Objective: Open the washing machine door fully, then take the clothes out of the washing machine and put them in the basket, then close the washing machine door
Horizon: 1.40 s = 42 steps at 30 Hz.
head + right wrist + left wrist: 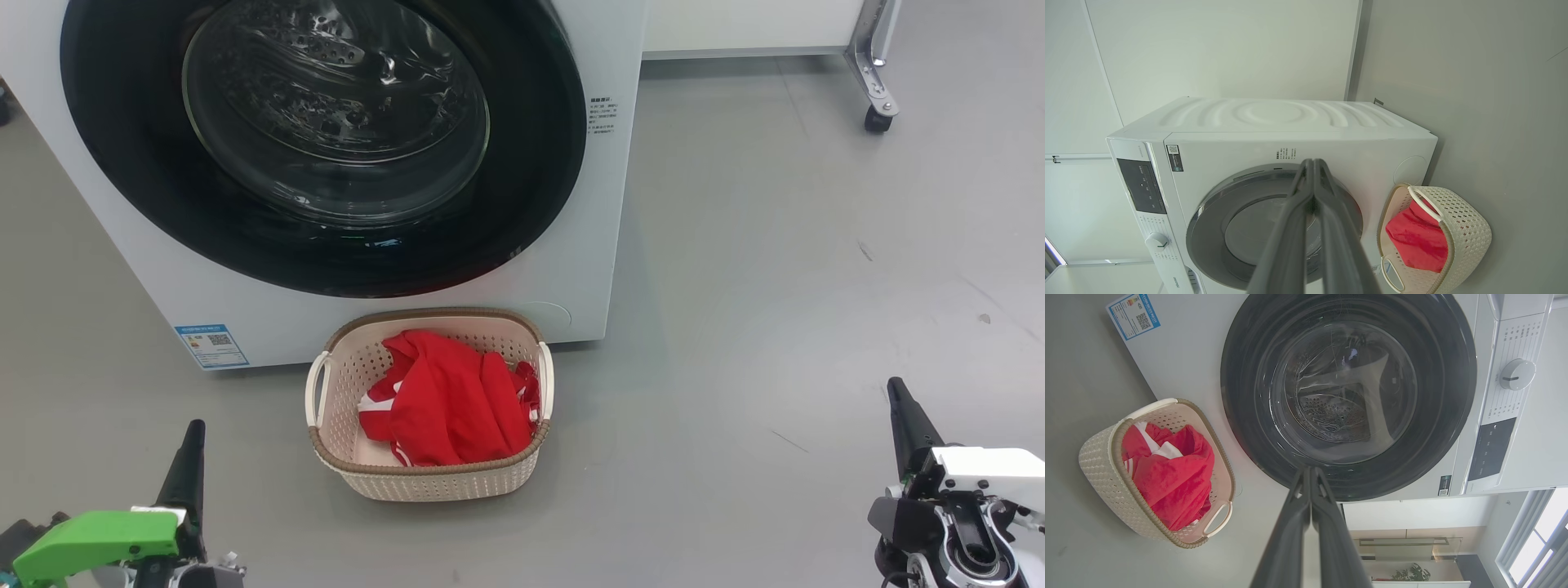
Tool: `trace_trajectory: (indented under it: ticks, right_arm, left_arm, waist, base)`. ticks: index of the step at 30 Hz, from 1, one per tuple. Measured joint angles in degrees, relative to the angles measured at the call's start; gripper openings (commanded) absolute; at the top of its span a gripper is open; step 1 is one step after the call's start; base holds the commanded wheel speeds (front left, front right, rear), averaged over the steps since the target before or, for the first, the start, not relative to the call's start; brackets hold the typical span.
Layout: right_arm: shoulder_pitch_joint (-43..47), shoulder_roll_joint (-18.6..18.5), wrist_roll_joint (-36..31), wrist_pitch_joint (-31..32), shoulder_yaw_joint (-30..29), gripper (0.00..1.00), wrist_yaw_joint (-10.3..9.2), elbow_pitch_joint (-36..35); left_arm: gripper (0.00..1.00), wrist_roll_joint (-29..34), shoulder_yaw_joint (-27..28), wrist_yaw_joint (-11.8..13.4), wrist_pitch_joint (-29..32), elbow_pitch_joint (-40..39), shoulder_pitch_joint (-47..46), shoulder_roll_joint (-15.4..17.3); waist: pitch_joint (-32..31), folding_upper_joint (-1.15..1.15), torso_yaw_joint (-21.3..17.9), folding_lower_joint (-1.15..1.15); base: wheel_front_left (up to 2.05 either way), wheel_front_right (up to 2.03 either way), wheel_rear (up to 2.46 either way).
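Note:
The washing machine [571, 269] stands white ahead of me, its round black door [326, 139] lying flat against the front, a steel drum visible through the glass. On the floor before it sits the cream basket [429, 478] with the red clothes [449, 404] piled inside. My left gripper [193, 433] is shut and empty at the lower left, well left of the basket. My right gripper [896, 388] is shut and empty at the lower right, far from the basket. The left wrist view shows the door [1347, 396], basket [1098, 465] and clothes [1171, 473]; the right wrist view shows the machine [1274, 122] and basket [1466, 228].
Grey floor [775, 286] spreads wide to the right of the machine. A wheeled metal leg [878, 98] stands at the back right under a white cabinet. A blue label [211, 347] marks the machine's lower left corner. The control dial [1517, 374] sits on the machine's panel.

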Motion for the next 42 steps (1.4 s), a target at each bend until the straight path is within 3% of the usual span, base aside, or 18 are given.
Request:
trace_trajectory:
  ticks: [42]
  right_arm:
    - [0.0, 0.0, 0.0, 0.1, -0.3, 0.00, 0.09, 0.5]
  left_arm:
    - [0.00, 0.0, 0.3, 0.0, 0.1, 0.3, -0.2, -0.1]
  waist:
    - [0.0, 0.00, 0.0, 0.00]
  base:
    - [0.00, 0.00, 0.00]
